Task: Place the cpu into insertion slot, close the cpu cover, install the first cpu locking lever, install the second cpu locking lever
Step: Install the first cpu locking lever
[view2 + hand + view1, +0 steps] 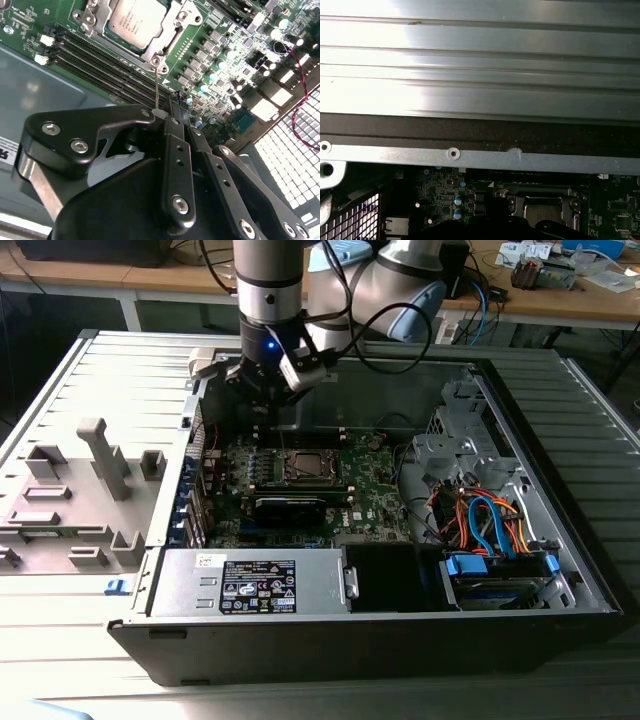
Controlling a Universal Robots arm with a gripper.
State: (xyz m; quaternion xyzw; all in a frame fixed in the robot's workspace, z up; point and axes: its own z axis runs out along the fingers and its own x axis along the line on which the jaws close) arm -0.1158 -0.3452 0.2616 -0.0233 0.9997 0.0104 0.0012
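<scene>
one cpu, one cpu cover

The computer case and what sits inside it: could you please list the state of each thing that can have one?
computer case: side panel off, open
cpu: seated in the insertion slot
cpu cover: closed flat around the cpu
locking lever: thin wire, raised off the board, its end at the gripper
gripper: shut on the locking lever's end
memory slots: unfilled

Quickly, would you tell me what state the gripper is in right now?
Gripper: shut on a thin metal lever beside the socket's cover.
</scene>
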